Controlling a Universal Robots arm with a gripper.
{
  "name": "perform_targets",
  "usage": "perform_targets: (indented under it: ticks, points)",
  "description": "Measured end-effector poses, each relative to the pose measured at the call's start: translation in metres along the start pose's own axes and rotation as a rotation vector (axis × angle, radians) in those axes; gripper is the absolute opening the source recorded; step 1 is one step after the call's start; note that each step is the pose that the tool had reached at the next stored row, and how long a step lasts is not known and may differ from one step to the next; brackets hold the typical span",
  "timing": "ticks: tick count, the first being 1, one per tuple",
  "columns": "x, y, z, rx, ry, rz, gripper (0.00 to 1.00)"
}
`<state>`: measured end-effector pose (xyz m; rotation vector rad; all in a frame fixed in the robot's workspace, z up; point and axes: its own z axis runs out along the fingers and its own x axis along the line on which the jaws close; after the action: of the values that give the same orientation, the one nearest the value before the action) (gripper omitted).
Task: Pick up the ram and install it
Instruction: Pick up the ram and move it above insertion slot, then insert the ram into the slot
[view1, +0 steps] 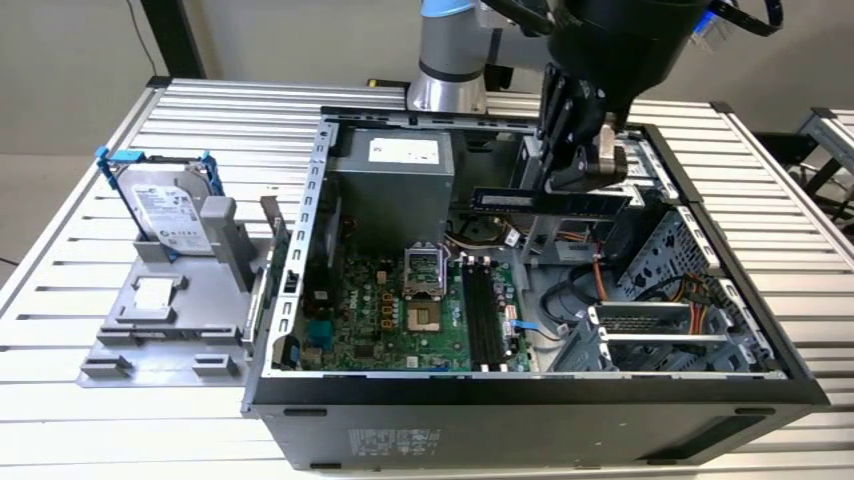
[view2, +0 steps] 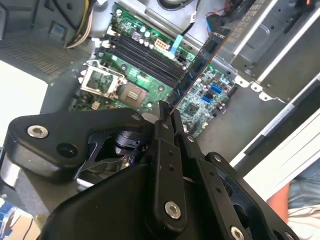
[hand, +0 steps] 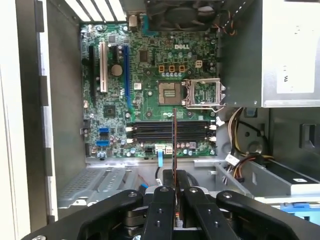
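Observation:
My gripper (view1: 589, 186) hangs above the open computer case (view1: 534, 385), shut on the ram (view1: 551, 199). The ram is a long thin dark stick, held level over the case's far side in the exterior view. The second wrist view shows it (view2: 197, 65) reaching out from the closed fingertips (view2: 161, 121) at a slant across the green motherboard (view2: 210, 95). Seen edge-on in the first wrist view, the ram (hand: 174, 142) stands over the black memory slots (hand: 150, 131), crossing them and well above them. The slots (view1: 483, 315) lie on the motherboard (view1: 387, 310) at the case bottom.
A silver hard drive in a blue-handled frame (view1: 167, 208) stands on a grey fixture (view1: 160, 320) at the exterior view's left. Inside the case are a grey power supply (view1: 394, 180), a CPU socket (view1: 424, 272), cables (view1: 594, 285) and a metal drive cage (view1: 667, 320).

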<state>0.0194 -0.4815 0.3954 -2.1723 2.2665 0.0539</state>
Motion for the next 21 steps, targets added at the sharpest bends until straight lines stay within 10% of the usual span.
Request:
perform_targets:
  ticks: [7,21]
  points:
    - [-0.0142,0.0006,0.0004,0.0001,-0.0001,0.000,0.00]
    - [-0.0147,0.0006,0.0004,0.0000,-0.0001,0.000,0.00]
